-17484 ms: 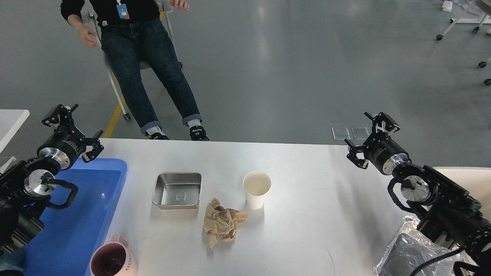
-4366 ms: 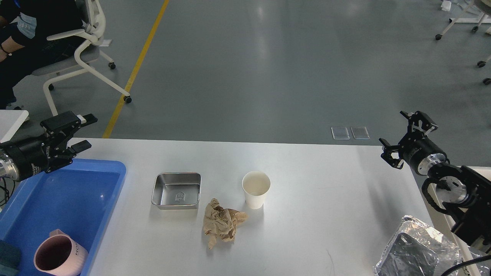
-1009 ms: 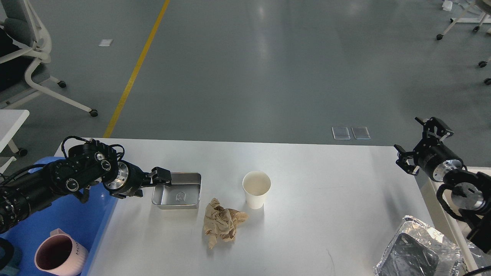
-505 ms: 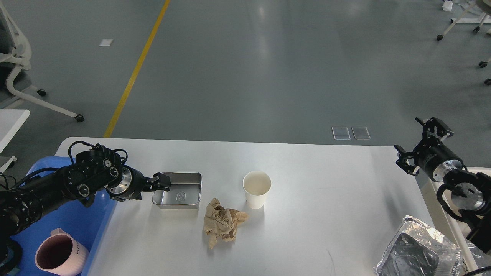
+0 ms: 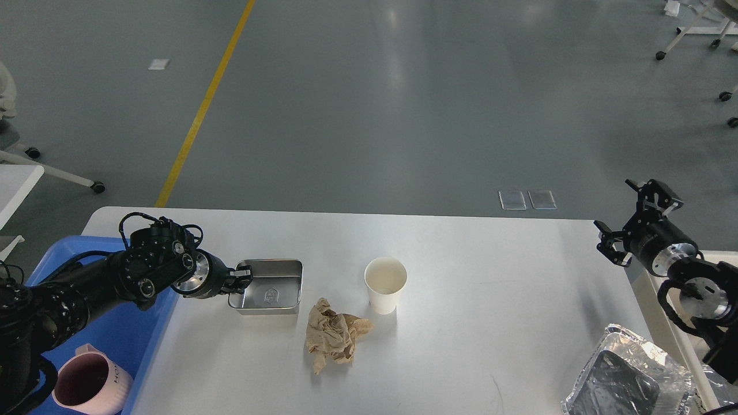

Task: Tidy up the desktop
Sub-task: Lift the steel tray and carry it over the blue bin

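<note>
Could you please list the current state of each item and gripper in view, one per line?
steel tray: upright, empty, left wall at the left gripper.
paper cup: upright, looks empty.
brown paper: crumpled, on desktop.
pink mug: upright, in blue bin.
right gripper: open, empty.

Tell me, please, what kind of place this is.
Probably a robot lab or test hall in an industrial building. The signs: a wide grey floor with a yellow line, wheeled furniture legs at the far right, and a white desktop set with a few trial items.
</note>
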You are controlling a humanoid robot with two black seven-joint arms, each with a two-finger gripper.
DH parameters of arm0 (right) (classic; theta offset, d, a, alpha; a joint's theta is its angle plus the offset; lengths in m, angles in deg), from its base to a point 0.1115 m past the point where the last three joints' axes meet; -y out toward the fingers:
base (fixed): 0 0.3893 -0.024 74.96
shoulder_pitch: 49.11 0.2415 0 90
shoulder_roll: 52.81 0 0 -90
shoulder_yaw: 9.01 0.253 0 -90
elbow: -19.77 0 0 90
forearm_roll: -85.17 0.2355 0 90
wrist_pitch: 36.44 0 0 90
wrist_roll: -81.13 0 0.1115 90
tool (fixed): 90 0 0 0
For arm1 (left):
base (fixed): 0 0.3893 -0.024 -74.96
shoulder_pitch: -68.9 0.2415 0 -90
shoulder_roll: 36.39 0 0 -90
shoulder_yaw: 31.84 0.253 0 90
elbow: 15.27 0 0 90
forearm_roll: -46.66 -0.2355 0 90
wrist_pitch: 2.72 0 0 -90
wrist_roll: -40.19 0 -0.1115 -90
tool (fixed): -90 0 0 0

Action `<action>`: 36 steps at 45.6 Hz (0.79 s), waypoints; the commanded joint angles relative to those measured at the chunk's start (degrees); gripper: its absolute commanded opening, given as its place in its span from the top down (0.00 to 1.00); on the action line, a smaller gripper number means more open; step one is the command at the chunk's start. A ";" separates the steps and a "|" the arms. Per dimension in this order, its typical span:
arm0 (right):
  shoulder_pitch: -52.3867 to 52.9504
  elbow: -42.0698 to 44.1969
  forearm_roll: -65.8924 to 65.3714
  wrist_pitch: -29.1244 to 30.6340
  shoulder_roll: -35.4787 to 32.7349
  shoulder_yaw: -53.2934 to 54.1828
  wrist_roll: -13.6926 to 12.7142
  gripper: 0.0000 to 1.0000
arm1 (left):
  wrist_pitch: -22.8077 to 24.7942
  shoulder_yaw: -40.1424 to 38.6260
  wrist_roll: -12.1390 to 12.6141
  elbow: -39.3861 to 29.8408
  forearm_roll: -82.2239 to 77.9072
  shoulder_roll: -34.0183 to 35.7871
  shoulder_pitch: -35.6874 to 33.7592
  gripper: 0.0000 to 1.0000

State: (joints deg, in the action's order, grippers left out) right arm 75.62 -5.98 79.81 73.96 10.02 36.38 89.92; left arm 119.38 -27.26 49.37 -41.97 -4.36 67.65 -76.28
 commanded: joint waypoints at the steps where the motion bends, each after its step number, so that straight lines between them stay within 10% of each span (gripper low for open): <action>1: -0.19 0.00 0.00 0.00 0.01 0.05 0.00 0.00 | -0.28 0.07 -0.04 0.15 -0.04 -0.07 0.07 1.00; 26: -0.37 -0.09 0.00 0.00 -0.77 0.05 0.00 0.00 | 4.02 3.41 -1.00 -1.42 -0.04 2.91 -1.95 1.00; 36: -0.46 -0.09 0.00 0.00 -1.74 0.05 0.00 0.00 | 3.94 3.15 -2.85 -18.02 -0.57 18.55 -2.92 1.00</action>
State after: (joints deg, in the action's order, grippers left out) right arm 75.23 -6.04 79.81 73.95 8.54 36.43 89.92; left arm 123.83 -23.93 47.00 -50.50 -4.74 77.57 -78.81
